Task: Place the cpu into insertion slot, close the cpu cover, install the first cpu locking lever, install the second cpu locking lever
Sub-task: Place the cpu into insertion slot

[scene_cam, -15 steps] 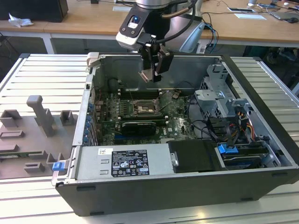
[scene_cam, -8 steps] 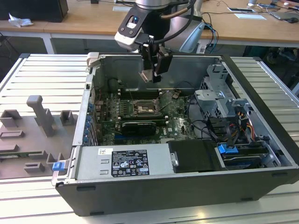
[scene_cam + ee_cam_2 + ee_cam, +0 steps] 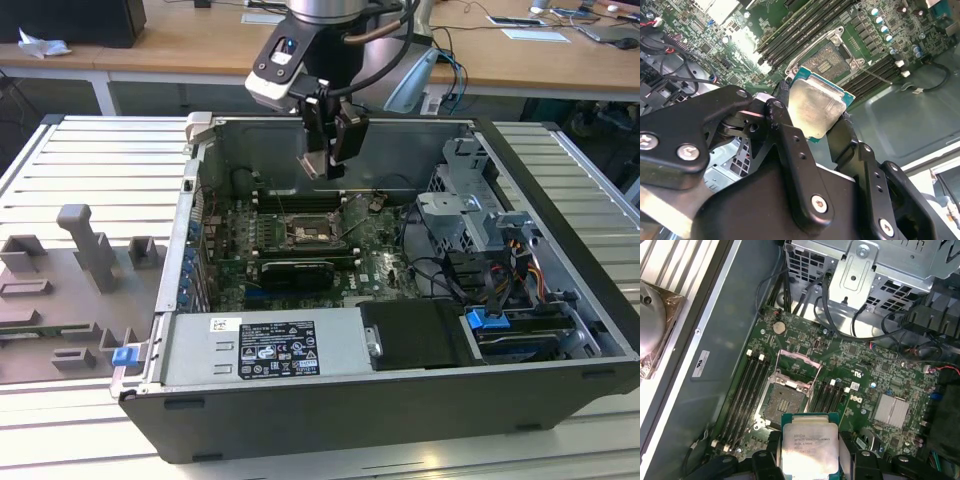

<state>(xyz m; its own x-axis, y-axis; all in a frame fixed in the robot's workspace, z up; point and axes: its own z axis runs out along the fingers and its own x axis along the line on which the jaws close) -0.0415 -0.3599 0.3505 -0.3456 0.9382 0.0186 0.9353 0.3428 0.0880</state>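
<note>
Jaws closed on the cpu [image 3: 816, 102]: we see the gripper [image 3: 812, 114] pinching the chip by two opposite edges between its black fingers [image 3: 781, 112]. The chip's pale silvery face is turned toward both wrist cameras, with a thin green border showing round it. In the exterior view the arm reaches down from above into an open computer case [image 3: 560, 200], and the gripper hangs over the green board [image 3: 375, 255], with the chip well clear of it. In the first wrist view the slot [image 3: 786, 402] lies on the board beyond the chip, apart from it, its dark square centre bare inside a silvery rim. The cover [image 3: 799, 365] is swung up off the slot, a thin metal frame tilted open at one side, and we can see the board through its window. Long black memory slots [image 3: 747, 395] run along both sides of the slot. A perforated metal drive cage [image 3: 865, 270] with dark cables stands past the board. The case rests on a ribbed metal table [image 3: 100, 160], and a grey moulded fixture [image 3: 85, 250] sits beside it at the exterior view's left.
</note>
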